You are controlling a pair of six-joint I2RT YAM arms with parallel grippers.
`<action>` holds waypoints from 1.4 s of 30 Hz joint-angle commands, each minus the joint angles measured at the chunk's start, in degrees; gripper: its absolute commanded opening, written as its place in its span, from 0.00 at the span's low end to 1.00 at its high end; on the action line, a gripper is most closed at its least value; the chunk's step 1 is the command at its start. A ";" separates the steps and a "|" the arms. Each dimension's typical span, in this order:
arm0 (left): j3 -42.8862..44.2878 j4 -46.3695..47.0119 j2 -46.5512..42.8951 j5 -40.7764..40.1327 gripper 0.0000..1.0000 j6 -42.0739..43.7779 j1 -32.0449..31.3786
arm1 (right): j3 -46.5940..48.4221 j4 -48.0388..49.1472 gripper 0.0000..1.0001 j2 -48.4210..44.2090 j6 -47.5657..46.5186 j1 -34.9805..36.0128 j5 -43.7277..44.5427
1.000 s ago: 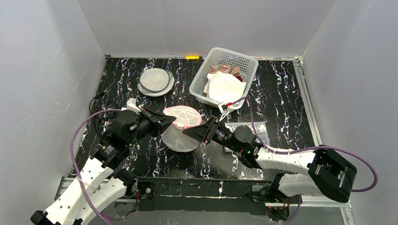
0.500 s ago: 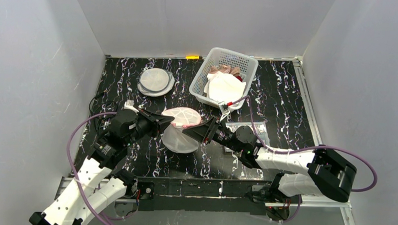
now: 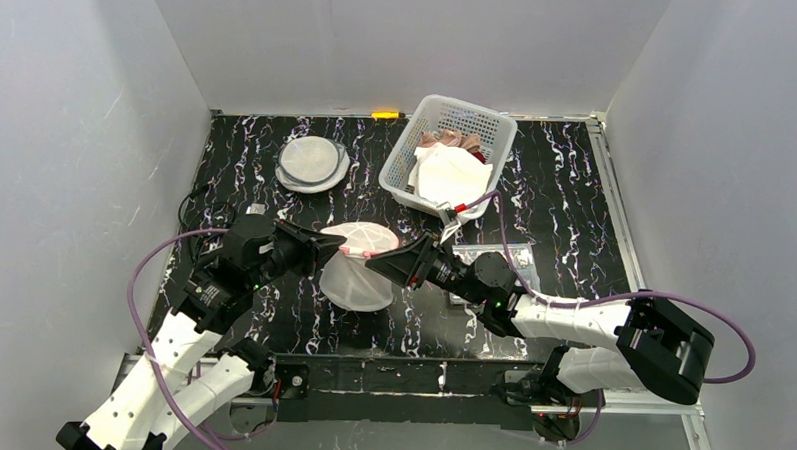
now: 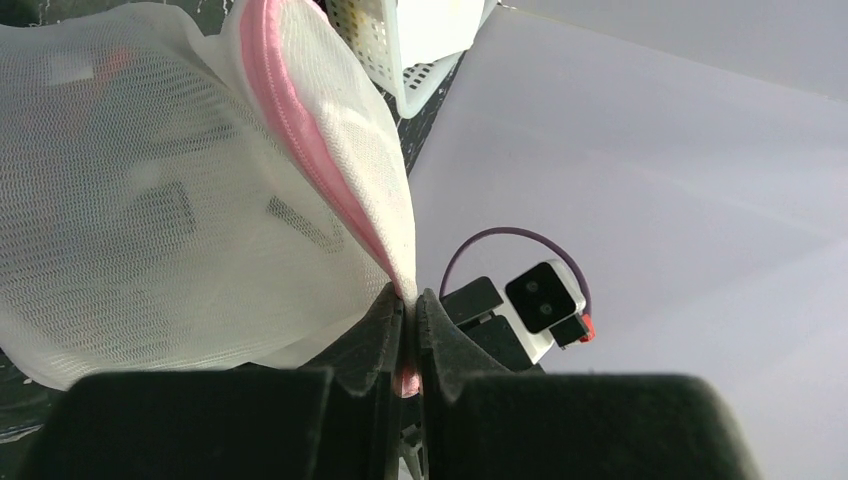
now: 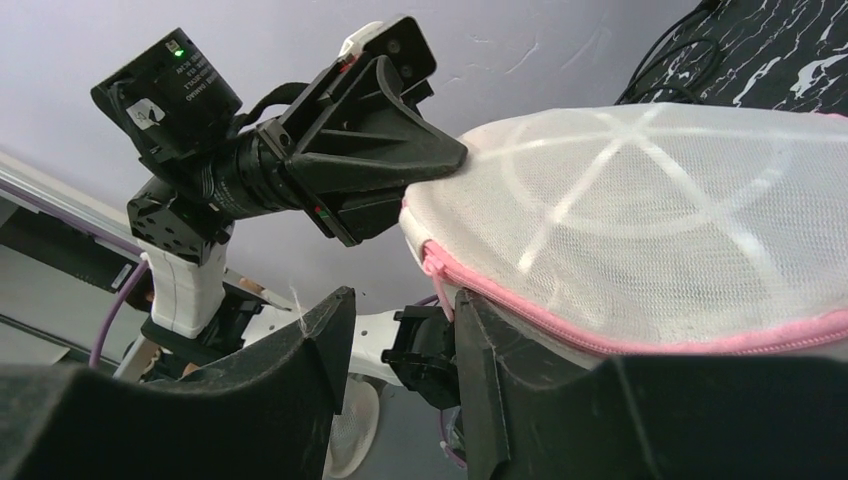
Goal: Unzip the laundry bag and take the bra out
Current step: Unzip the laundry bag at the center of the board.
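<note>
L arm comes in from the near-left corner, elbow bent, forearm angled up and toward the middle, wrist about level, pointing right. L gripper is pinched tight on the bag. In the left wrist view the two fingers meet on the white mesh edge right beside the pink zip, with no gap between them.

R arm reaches across well above the surface from the near-right corner, forearm stretched left, wrist pointing left and tipped up a bit. R gripper faces the L one, tips close together with the bag edge between the two. Its jaws stand roughly half apart. In the right wrist view there's clear space between the fingers, and the end of the zip sits just above that gap. I can't tell from here whether either finger touches the zip, but nothing looks clamped.

The bag is round white mesh with a star-shaped seam pattern. It sits mid-surface between the grippers, its L-side edge held up and the rest sagging below. The zip runs along the rim facing the R gripper and looks closed along the stretch I can see.

Behind the R gripper, well apart from it, is a white basket with cloth in it.
</note>
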 commanded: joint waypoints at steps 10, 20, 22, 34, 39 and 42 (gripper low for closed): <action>1.82 -0.67 -0.12 -0.03 0.00 -1.04 0.15 | 2.87 5.70 0.47 0.85 -0.39 0.33 -0.52; 2.78 -0.74 -0.44 -0.69 0.00 -0.93 0.16 | 2.61 3.64 0.47 1.57 0.54 0.31 -1.19; 3.23 -0.76 -0.37 -0.74 0.00 -0.86 0.16 | 2.45 3.08 0.47 1.48 0.54 0.31 -1.20; 4.91 -0.66 -0.38 0.12 0.00 -0.76 0.16 | 2.89 2.73 0.52 1.96 0.14 0.42 -0.46; 4.70 -0.67 -0.53 0.21 0.00 -0.83 0.16 | 3.88 3.55 0.52 2.48 -0.09 0.43 -0.40; 4.64 -0.67 -0.60 0.29 0.00 -0.89 0.11 | 4.57 3.63 0.53 2.65 -0.37 0.41 -0.37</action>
